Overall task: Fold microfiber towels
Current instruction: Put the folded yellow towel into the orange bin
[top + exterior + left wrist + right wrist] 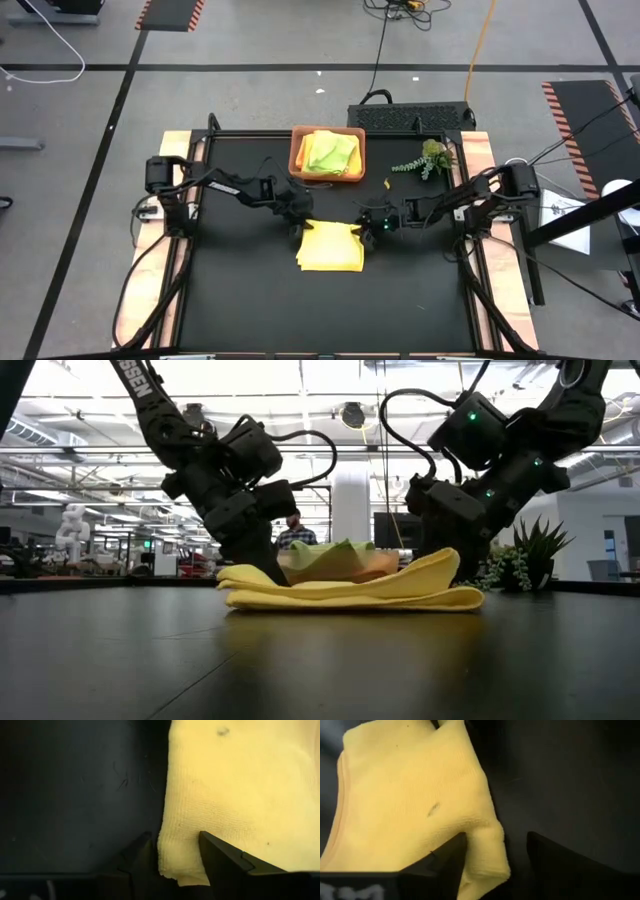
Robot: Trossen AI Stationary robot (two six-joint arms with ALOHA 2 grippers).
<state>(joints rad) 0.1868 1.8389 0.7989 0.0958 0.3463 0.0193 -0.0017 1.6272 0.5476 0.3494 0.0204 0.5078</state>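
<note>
Mid-table, both grippers work the far corners of a folded yellow towel [332, 246].

Black table [330, 310], largest thing in view. Orange-brown tray [296, 152] at the far edge holds a lime green towel [333, 152] over a second yellow towel [311, 146], apparently folded already. Plant sprig [427, 160] sits to the tray's right. Left gripper [175, 860] straddles the folded towel's far left corner, fingers narrowly apart, cloth between them. Right gripper [496, 865] stands at the far right corner with fingers wider apart, one at the cloth's raised corner, the other clear of it. Judgement: this towel is layered, fold nearly finished; stowing remains. Other towels in the tray.
</note>
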